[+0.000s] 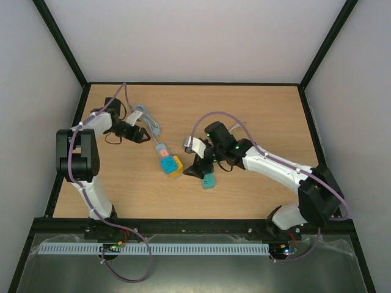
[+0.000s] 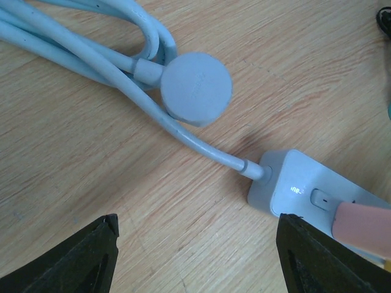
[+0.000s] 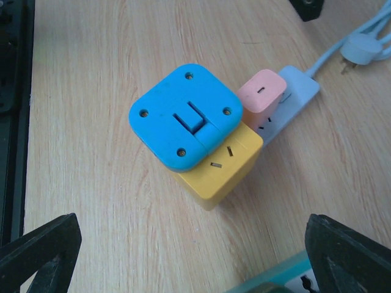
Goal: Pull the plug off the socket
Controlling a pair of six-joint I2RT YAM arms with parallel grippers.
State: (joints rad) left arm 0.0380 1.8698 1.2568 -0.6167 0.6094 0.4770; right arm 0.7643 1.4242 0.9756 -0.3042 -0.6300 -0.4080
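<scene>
A white power strip (image 1: 160,148) lies at the table's middle left. A pink plug (image 1: 162,150), a blue plug (image 1: 166,163) and a yellow cube adapter (image 1: 176,168) sit on it. In the right wrist view the blue plug (image 3: 183,116) sits against the yellow cube (image 3: 223,165), with the pink plug (image 3: 263,94) behind it on the strip (image 3: 296,97). My right gripper (image 1: 198,171) (image 3: 195,268) is open, just right of the strip, with a teal adapter (image 1: 208,180) (image 3: 281,282) lying at its jaws. My left gripper (image 1: 143,135) (image 2: 195,262) is open, above the strip's cable end (image 2: 287,183).
The strip's pale cable (image 1: 143,116) lies coiled at the back left, and its round wall plug (image 2: 195,88) rests on the wood ahead of the left gripper. The left wall and the table's black frame are close behind the left arm.
</scene>
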